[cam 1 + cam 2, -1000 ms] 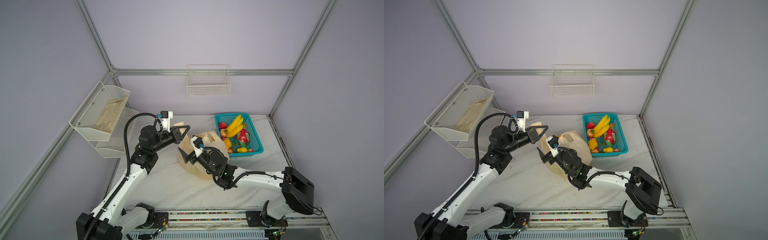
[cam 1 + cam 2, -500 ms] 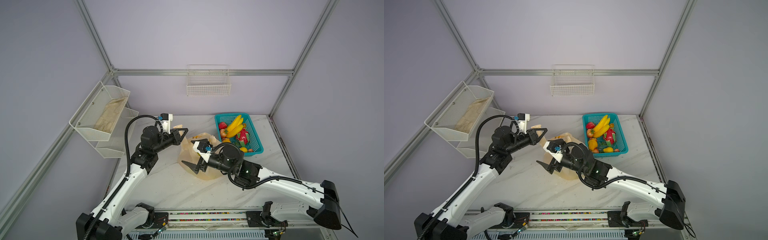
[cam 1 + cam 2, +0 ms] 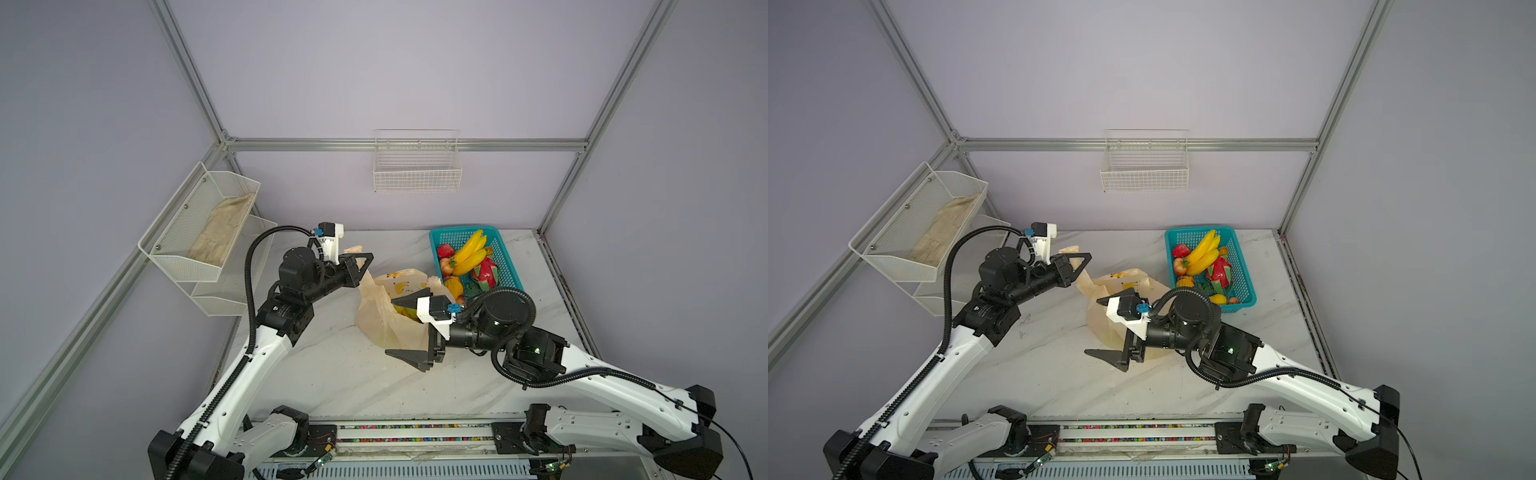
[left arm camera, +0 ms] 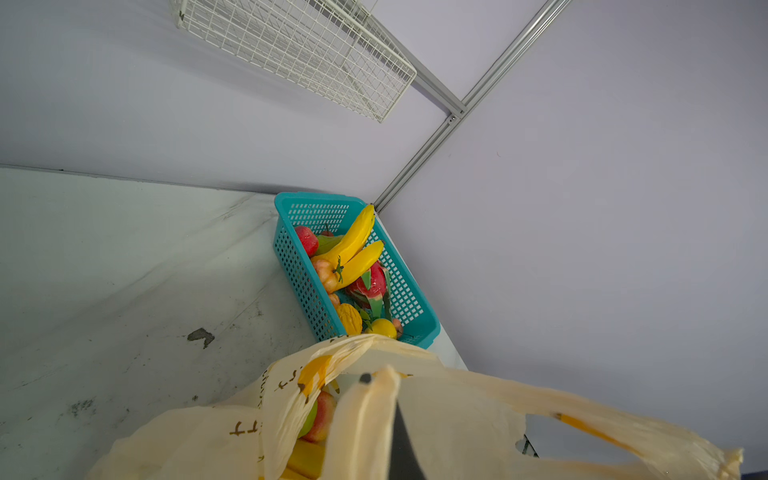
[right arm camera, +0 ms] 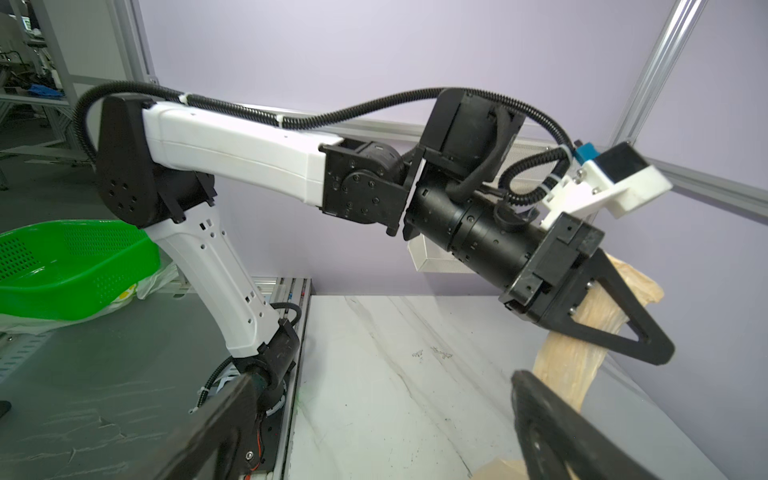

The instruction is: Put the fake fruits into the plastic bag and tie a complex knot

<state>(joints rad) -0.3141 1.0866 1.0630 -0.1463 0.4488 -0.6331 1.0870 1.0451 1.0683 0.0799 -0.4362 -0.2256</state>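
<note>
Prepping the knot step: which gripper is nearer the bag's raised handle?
Left. The left gripper is shut on the handle, holding it up; the right gripper stands open beside the body of the plastic bag, gripping nothing.

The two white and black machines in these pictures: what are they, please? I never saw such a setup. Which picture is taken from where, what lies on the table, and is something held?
They are two robot arms, each ending in a two-finger gripper. Two pictures look down on the whole scene; the other two come from a camera on each arm's wrist. On the white marble table stand a teal perforated plastic basket of glossy fake fruits and a thin cream-yellow plastic bag with some fruit inside. The left gripper is shut on a handle strip of the bag and holds it up. The right gripper is open near the bag and holds nothing.
</note>
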